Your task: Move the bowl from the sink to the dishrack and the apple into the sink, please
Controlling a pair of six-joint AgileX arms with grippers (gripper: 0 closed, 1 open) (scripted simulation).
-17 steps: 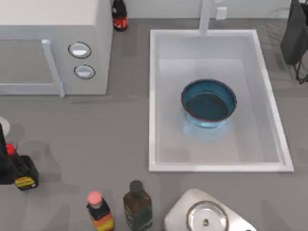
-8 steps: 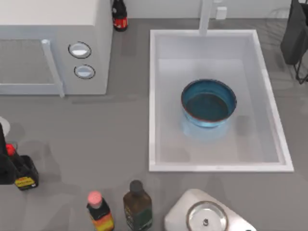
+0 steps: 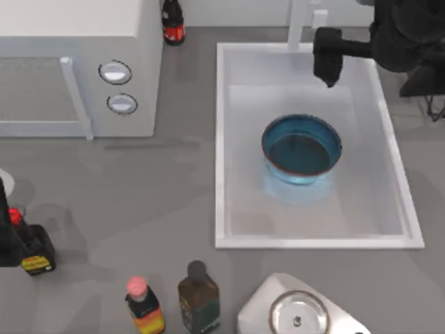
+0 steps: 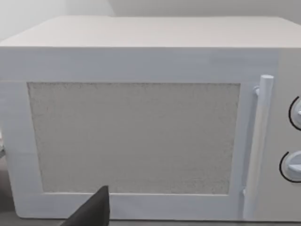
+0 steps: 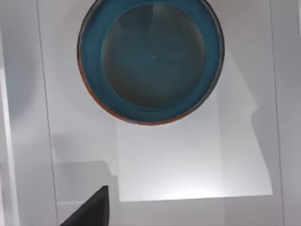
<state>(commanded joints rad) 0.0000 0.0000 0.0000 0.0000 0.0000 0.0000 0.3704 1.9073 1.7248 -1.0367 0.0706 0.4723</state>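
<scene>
Grey countertop [image 3: 160, 195] carries every item noted, taken from the top view's left to its right. At the far left edge stands a dark bottle with a yellow label [image 3: 35, 254] and a red fitting beside it; the dark shape at that edge cannot be identified with certainty. A white microwave [image 3: 76, 66] occupies the rear left, with a vertical door handle and two round dials [image 3: 115, 72]; the left wrist view faces its door [image 4: 134, 139] directly, with one dark fingertip [image 4: 91, 212] of the left gripper at the lower edge. Whether the left gripper's fingers are spread or pressed together cannot be told.

A red-labelled dark bottle [image 3: 172, 22] stands at the rear, just beside the microwave. Along the front edge are a pink-capped bottle [image 3: 142, 306] and a dark brown bottle [image 3: 198, 296], close together, then a steel lid with a knob [image 3: 297, 314].

The sink [image 3: 222, 139] fills the right half, its faucet post [image 3: 297, 24] on the rear short side. The bowl [image 3: 302, 149] sits upright on the basin floor, near the centre, touching nothing else. The right gripper [image 3: 328, 66] hangs above the rear of the basin, apart from the bowl. The right wrist view looks down on the bowl [image 5: 150, 61]; one dark fingertip [image 5: 91, 212] shows. Its finger spacing cannot be told.
</scene>
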